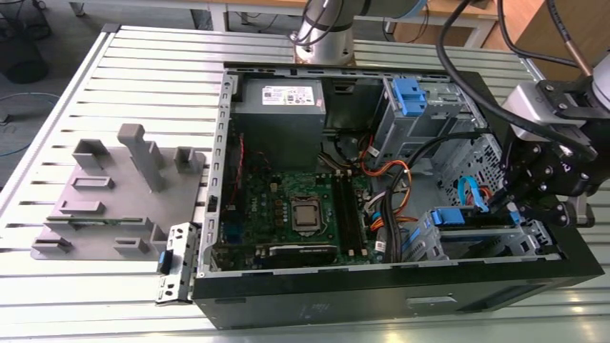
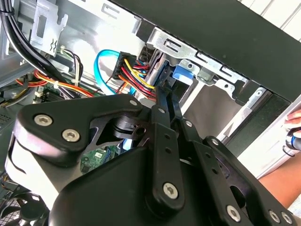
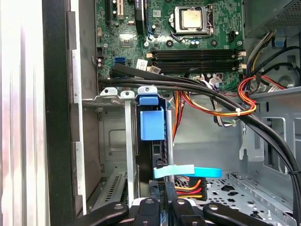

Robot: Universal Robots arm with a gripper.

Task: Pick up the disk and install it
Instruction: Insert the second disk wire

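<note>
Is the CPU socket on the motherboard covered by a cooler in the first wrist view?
No. The CPU socket lies bare on the motherboard, with its metal top showing and no cooler or fan over it.

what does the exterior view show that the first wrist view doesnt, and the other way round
Exterior view alone: the grey plastic fixture plate with upright blocks on the slatted table, beside the open black computer case, and the grey metal power supply box.

First wrist view alone: a close look at the blue plastic latch tab in the silver metal drive cage, with the flat light-blue data cable below.

Both: the green motherboard with its silver processor socket, and orange-red-yellow wiring.
</note>
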